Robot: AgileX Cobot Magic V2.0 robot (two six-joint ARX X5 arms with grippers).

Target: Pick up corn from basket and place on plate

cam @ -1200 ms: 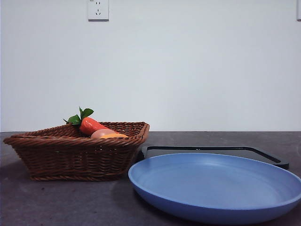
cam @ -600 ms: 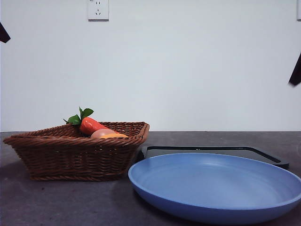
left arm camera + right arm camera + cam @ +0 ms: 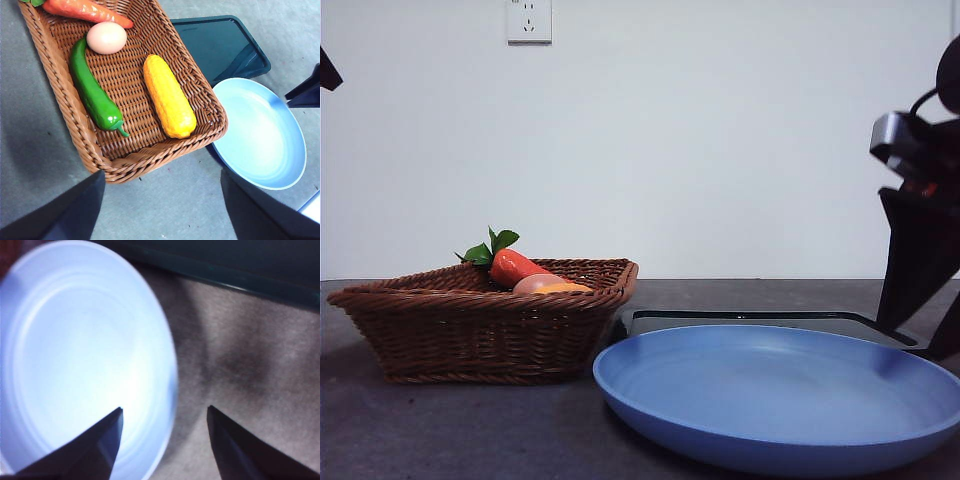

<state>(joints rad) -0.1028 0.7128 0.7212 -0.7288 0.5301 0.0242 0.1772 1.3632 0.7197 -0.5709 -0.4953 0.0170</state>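
Front view, nearest first: blue plate (image 3: 620,385) at the near edge, bare, unmoved over the last second. Just behind its right rim, the one real change: nothing there a second ago, only a black tip at the right edge half a second ago, now a large dark arm with its camera housing, come down from high on that side to near table height. Matched through the right wrist view as the right gripper (image 3: 165,440): jaws about half open and closing, nothing gripped yet, hanging over the plate's edge and the bare grey table beside it, black tray (image 3: 240,265) beyond.

Further back on the other side, wicker basket (image 3: 470,330), unshifted, carrot leaves showing above the rim. At the top-left corner, a small black tip (image 3: 328,72), same as half a second ago.

Seen from the left wrist view: left gripper (image 3: 160,200) high above the basket, jaws wide apart and empty. Corn (image 3: 169,96) lying flat on the basket floor near the side facing the plate, untouched, apart from the green pepper (image 3: 92,95), egg (image 3: 106,37) and carrot (image 3: 85,10).

Meaning for the task, as a judgement: right gripper already down at the plate's rim, grasp of the plate under way. Right gripper still well apart from the corn, with the plate between. Cannot say yet which arm is meant to take it.
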